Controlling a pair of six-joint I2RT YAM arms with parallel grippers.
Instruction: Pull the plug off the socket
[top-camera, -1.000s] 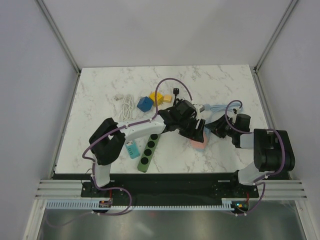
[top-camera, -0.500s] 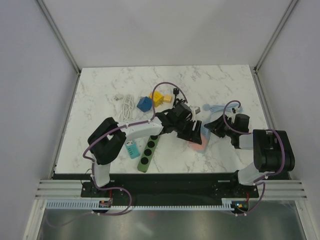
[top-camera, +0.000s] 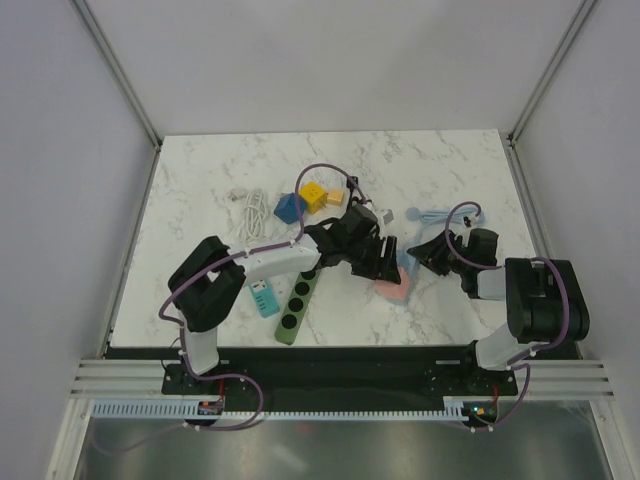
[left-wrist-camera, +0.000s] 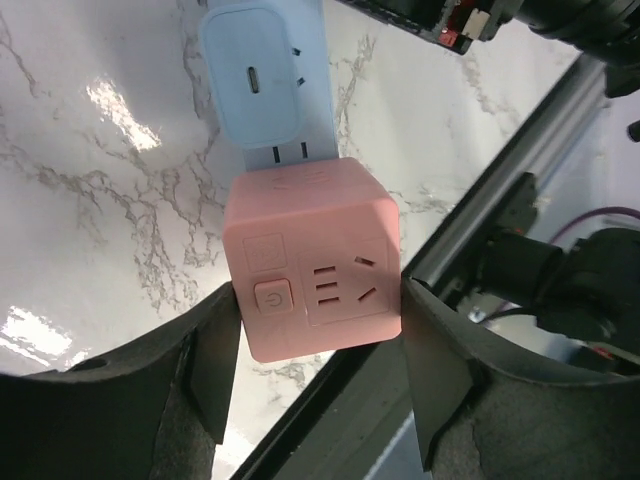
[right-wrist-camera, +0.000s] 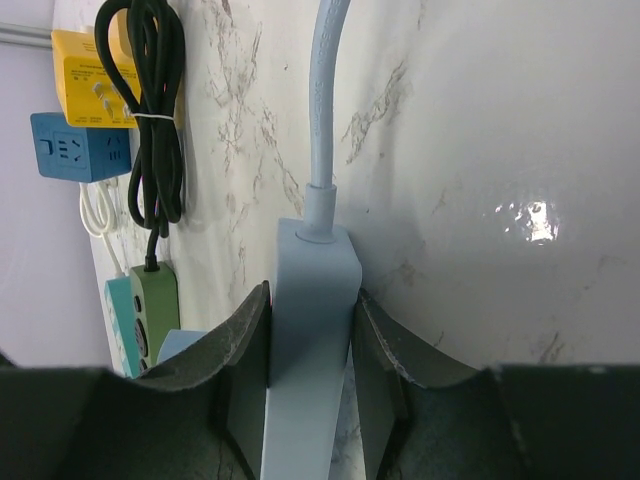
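The plug is a pink cube (left-wrist-camera: 312, 265) with a power button and pin slots on the face toward me; it is held up off the marble (top-camera: 393, 288). My left gripper (left-wrist-camera: 318, 375) is shut on it, one finger pressed to each side. Beyond the cube lies the light blue socket strip, with dark slots showing in its face. My right gripper (right-wrist-camera: 308, 375) is shut on the cable end of the strip, whose pale blue cable (right-wrist-camera: 322, 100) runs away across the table. From above, the left gripper is at the cube, the right one behind and to the right (top-camera: 420, 252) of it.
A green power strip (top-camera: 295, 300) and a teal adapter (top-camera: 265, 298) lie left of the cube. Behind are a blue cube (top-camera: 288, 208), yellow blocks (top-camera: 314, 193), a coiled white cable (top-camera: 252, 210) and a bundled black cord (right-wrist-camera: 155, 110). The table's near edge and rail (left-wrist-camera: 500, 190) are close by.
My left wrist has shifted a little to the left and its fingers have drawn in against the pink cube. The right fingers have stayed shut on the blue strip.
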